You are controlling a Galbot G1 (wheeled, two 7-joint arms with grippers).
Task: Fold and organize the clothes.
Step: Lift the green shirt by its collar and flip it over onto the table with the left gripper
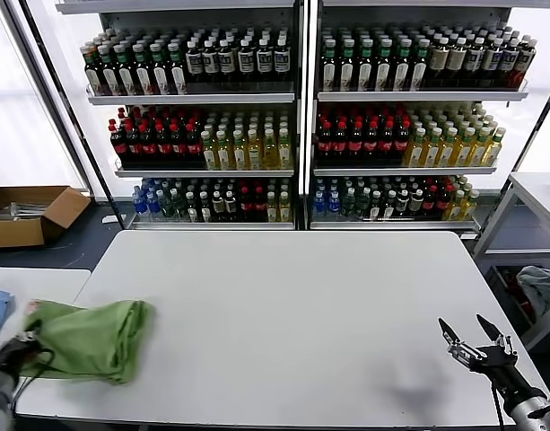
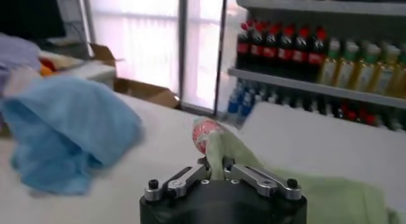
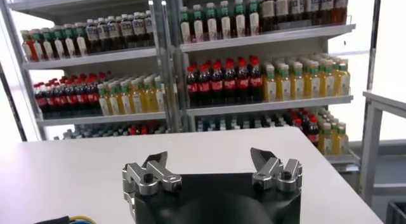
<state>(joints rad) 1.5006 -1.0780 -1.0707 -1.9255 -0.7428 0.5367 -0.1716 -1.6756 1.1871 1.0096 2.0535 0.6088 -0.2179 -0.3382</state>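
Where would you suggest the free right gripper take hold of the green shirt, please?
Probably the bunched far edge of the green shirt, approached from the table's middle. The left gripper already pinches the near end, and the open right gripper hovers over bare table at the right.

No lettering can be made out on the shelved bottles [image 1: 346, 135] or elsewhere.

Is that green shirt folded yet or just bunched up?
Bunched up. The green shirt lies in a rumpled heap at the table's left edge, one end pinched in the left gripper.
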